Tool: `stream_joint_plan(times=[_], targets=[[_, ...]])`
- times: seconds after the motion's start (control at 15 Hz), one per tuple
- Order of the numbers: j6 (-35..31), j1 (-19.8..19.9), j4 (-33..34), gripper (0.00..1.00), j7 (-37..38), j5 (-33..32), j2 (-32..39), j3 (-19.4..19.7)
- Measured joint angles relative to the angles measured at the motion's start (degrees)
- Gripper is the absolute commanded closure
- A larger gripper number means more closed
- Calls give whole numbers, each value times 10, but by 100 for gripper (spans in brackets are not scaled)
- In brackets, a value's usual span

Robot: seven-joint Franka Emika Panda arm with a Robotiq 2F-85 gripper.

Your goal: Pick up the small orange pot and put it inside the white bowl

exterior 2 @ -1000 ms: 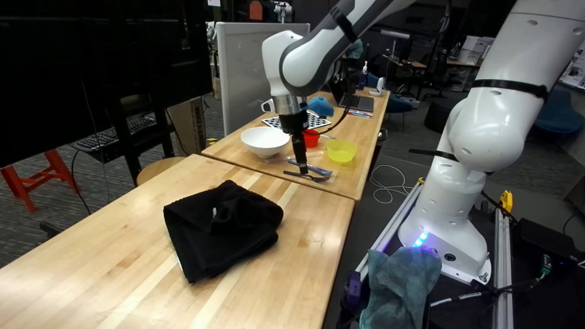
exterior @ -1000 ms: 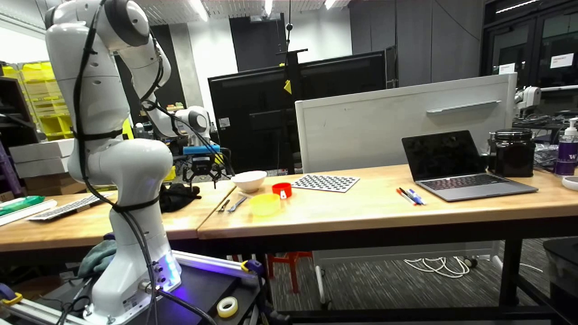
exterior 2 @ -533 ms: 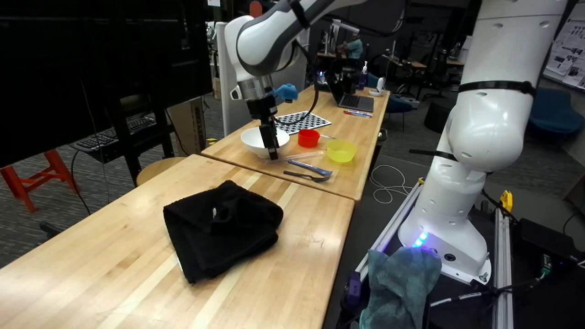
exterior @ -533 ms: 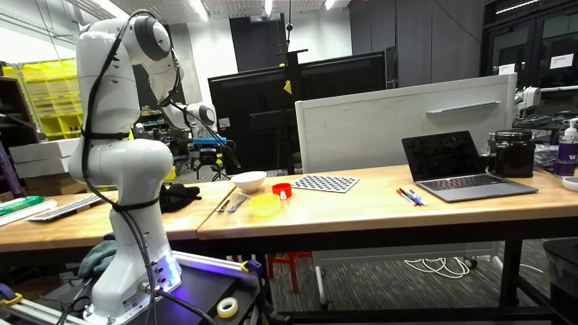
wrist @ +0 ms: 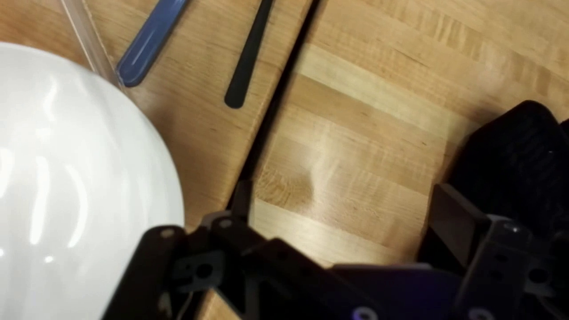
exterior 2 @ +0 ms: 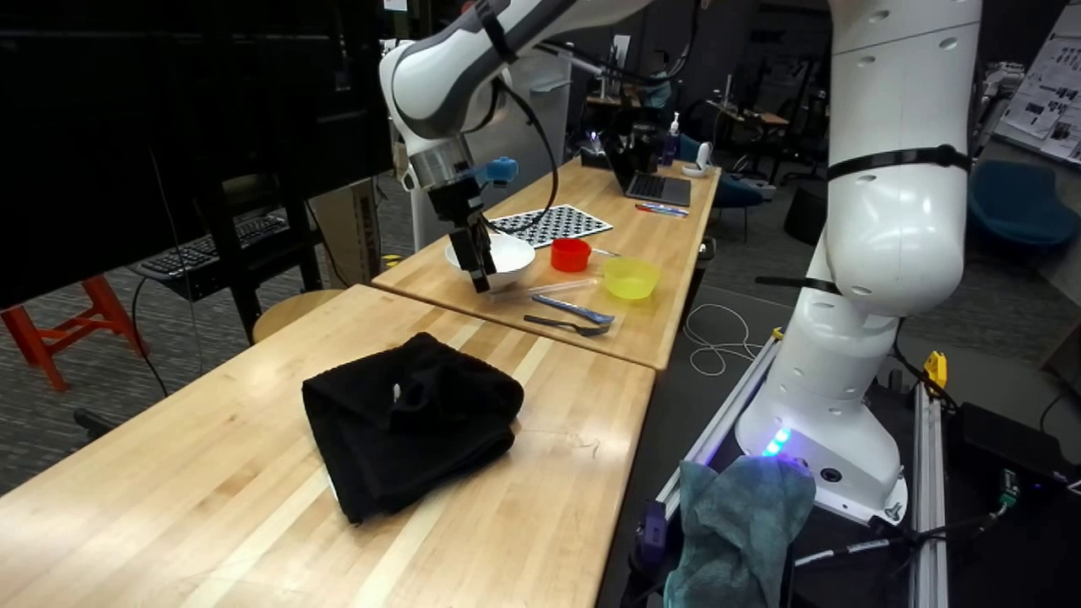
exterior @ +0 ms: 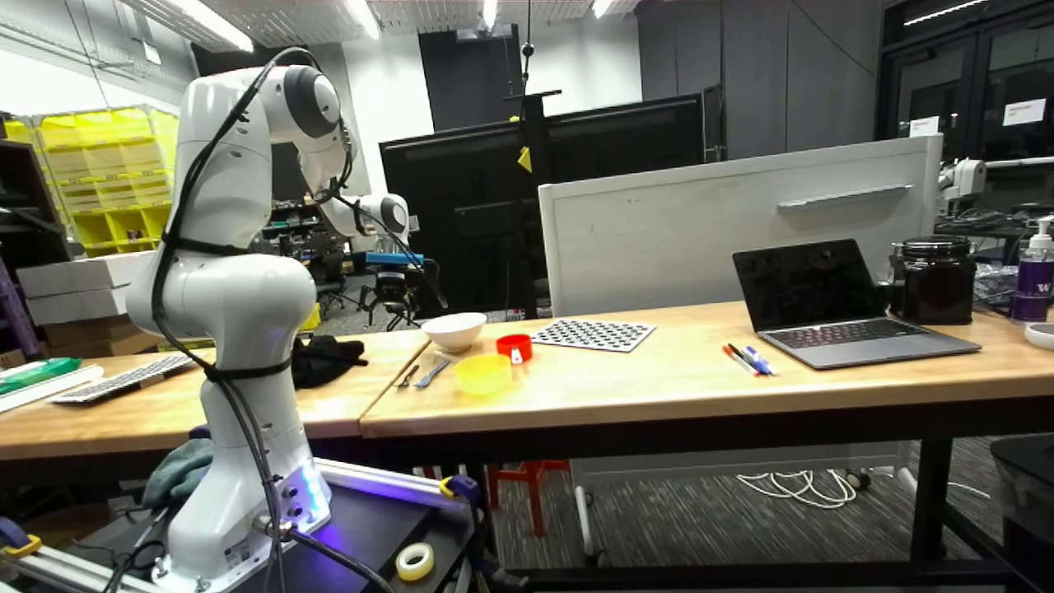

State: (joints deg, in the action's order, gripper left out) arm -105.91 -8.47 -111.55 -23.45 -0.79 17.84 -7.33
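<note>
The small orange pot, a red-orange cup, stands on the table in both exterior views [exterior: 514, 348] [exterior 2: 571, 256]; it is out of the wrist view. The white bowl stands near it in both exterior views [exterior: 454, 331] [exterior 2: 513, 257]. The bowl also fills the left of the wrist view [wrist: 89, 178]. My gripper is open and empty in the wrist view [wrist: 351, 209], its fingers wide apart above the table, with the bowl beside the left finger. In an exterior view the gripper [exterior 2: 481, 283] overlaps the bowl's near side; contact cannot be told. It also shows in an exterior view [exterior: 393, 319].
A yellow bowl [exterior 2: 631, 279] stands near the pot. A blue knife [wrist: 151, 42], a black fork [wrist: 249, 58] and a clear strip [wrist: 89, 35] lie beside the white bowl. A black cloth [exterior 2: 410, 422] lies to one side of the table seam [wrist: 266, 124]. A checkered mat [exterior: 593, 333] lies behind.
My arm has swung across, carrying the open gripper from above the cutlery to beside the white bowl, leftward in an exterior view. The pot and bowl have not moved.
</note>
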Motion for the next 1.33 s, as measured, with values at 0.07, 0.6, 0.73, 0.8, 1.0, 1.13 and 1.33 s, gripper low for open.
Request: stream_joint_plan(times=[0.07,0.6,0.73,0.8,1.0,1.13,1.33], targets=[[-3,3,0,0,0,0,-2,0],[-146,37,-53,0,-11,75,-43,-2],[-176,46,-51,0,-7,80,-46,0],[-184,50,-45,0,-1,77,-46,4],[-205,67,-22,0,10,49,-51,26],[-227,80,-9,0,20,27,-57,44],[-238,95,8,0,27,10,-60,61]])
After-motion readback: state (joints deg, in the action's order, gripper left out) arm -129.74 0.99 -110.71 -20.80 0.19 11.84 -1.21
